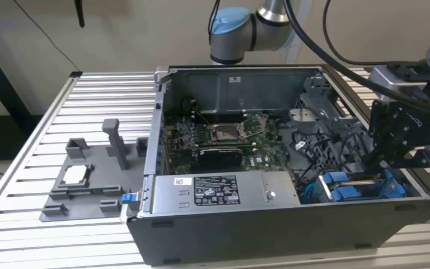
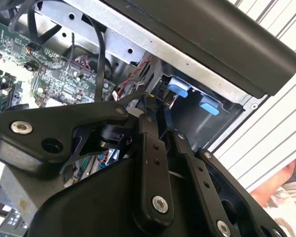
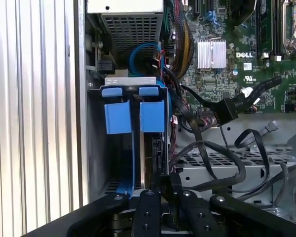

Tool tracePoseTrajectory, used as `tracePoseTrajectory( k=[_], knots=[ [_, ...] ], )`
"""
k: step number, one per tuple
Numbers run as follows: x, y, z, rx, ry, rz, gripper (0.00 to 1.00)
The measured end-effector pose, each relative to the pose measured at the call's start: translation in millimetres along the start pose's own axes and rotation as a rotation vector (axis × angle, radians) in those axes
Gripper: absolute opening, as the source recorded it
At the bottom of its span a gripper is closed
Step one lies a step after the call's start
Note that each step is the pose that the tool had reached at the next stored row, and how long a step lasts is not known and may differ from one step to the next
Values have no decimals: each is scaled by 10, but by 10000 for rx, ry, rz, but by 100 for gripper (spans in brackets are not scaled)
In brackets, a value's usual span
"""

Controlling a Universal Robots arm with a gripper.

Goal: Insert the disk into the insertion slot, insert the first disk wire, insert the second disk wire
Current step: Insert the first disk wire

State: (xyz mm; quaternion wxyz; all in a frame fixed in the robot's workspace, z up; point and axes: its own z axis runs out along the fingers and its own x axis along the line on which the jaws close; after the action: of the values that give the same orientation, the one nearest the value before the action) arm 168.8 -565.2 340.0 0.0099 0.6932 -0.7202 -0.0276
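**Exterior view: claw (image 1: 375, 167) pinched on disk (image 1: 360, 182) wire's plug in the drive bay**

Exterior view has the black claw reaching down into the open PC case (image 1: 275, 230), at the near corner on the exterior view's right. In both wrist views the two fingers (image 3: 149, 195) stand close together w/ only a narrow gap. A black cable runs straight into that gap, so we read the claw as clenched on the cable's plug, gripping it at the disk's end away from the blue tabs (image 3: 118, 117).

The disk stands on edge, low in the bay, w/ its bright blue carrier around it. In the exterior view its long axis runs approx. along the view's left-right, parallel w/ the case's near wall. The tabbed end points to the exterior view's left, toward the silver power supply box (image 1: 215, 193) just beside it.

The disk's label face is turned out of sight. In the exterior view the claw's body covers part of the bay, and the fingertips are hard to make out against the dark metal. In the second wrist view the claw's own linkage blocks most of the bay.

A loose black connector (image 3: 231, 109) on its cable lies apart from the disk. We can't tell whether any wire is plugged into the disk's end. A pinkish blur (image 2: 286, 185) beyond the case is cut off; we can't tell what it is.
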Motion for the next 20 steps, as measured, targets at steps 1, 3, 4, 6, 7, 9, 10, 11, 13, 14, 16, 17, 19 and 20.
tracePoseTrajectory(
  k=[1, 3, 4, 6, 7, 9, 10, 11, 13, 14, 16, 17, 19, 20],
  knots=[
    [0, 0, 7, 0, -1, 17, 19],
    [1, -1, 28, -1, -1, 57, 19],
    [1, -2, 43, -3, -1, 80, 19],
    [2, -3, 67, -5, 7, 122, 19],
    [2, -3, 74, -6, 0, 124, 19],
    [2, -4, 78, -6, -7, 124, 19],
    [2, -4, 79, -6, -8, 124, 19],
    [2, -4, 79, -6, -8, 124, 19],
    [2, -4, 79, -6, -6, 124, 19],
    [2, -4, 80, -6, -10, 123, 19],
    [1, -5, 85, -7, -19, 122, 20],
    [1, -5, 85, -6, -18, 122, 27],
    [1, -4, 68, -7, -22, 122, 27],
    [1, -2, 47, -7, -26, 123, 27]
  ],
)
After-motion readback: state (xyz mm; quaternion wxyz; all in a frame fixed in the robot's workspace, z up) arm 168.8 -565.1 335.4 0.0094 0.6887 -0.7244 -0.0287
